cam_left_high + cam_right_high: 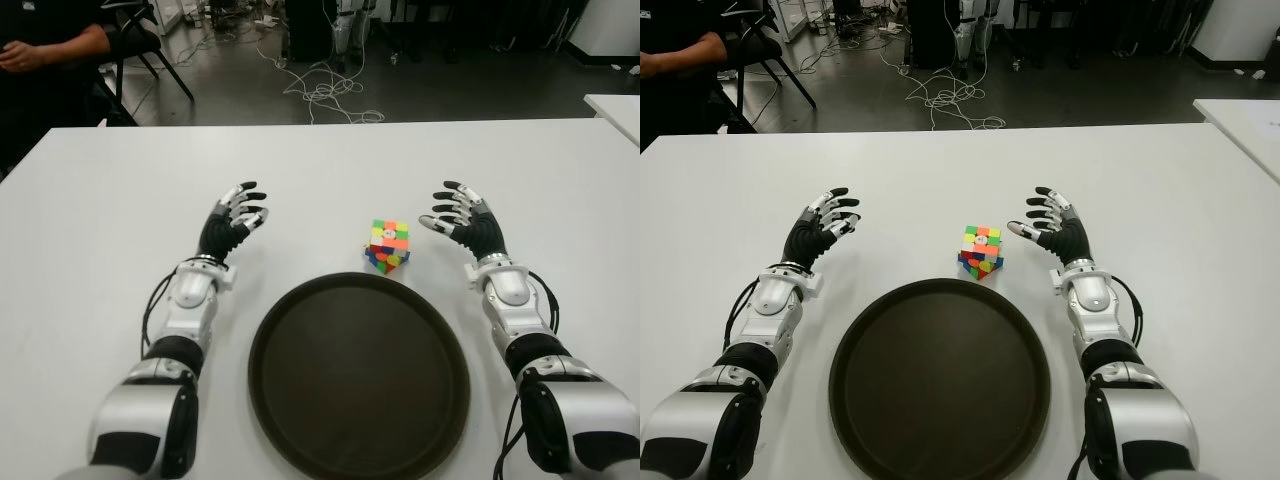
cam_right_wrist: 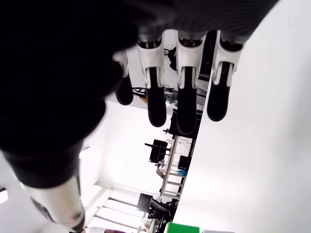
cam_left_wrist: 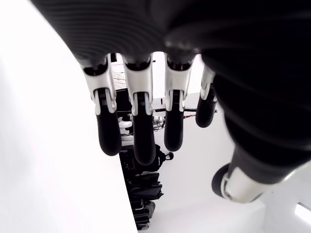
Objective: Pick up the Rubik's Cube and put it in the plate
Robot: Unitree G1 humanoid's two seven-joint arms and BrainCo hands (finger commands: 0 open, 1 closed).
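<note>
Rubik's Cube (image 1: 388,244) sits just beyond plate (image 1: 358,375) rim, nearer right hand (image 1: 462,222), just to its left; left hand (image 1: 230,222) farther. Both hands' fingers spread, holding nothing.

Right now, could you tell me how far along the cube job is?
Nothing is done yet: the Rubik's Cube sits on the table just beyond the plate. The right robot hand is open beside it; the left robot hand is open too. Grasp and placement remain.
</note>
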